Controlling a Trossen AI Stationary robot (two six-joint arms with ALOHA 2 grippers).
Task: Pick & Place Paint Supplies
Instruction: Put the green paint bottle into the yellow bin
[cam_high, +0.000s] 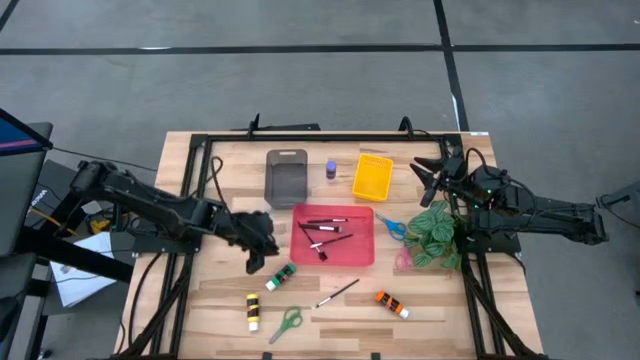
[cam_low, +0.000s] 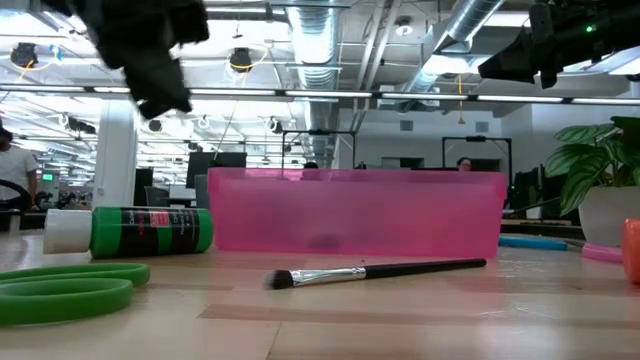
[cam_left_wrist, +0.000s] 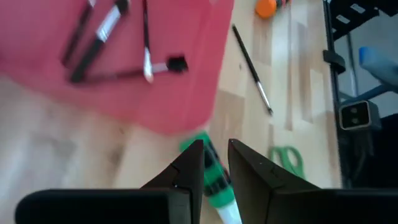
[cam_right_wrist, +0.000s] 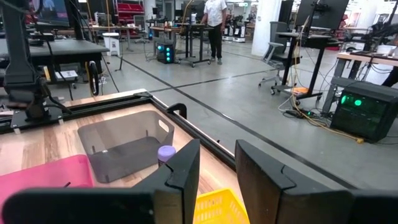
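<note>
Left gripper (cam_high: 262, 252) hovers over green paint tube (cam_high: 280, 277), fingers apart, empty. Tube lies lower centre, just below red tray (cam_high: 366, 255). Best descend straight, straddle tube mid-body, avoid tray wall. Right gripper (cam_high: 432, 180) waits upper right, fingers apart.

Grey floor (cam_high: 300, 90) with dark seams; exposed ceiling ducts (cam_low: 330, 40); desks (cam_right_wrist: 186, 31), office chair (cam_right_wrist: 280, 37) behind.
</note>
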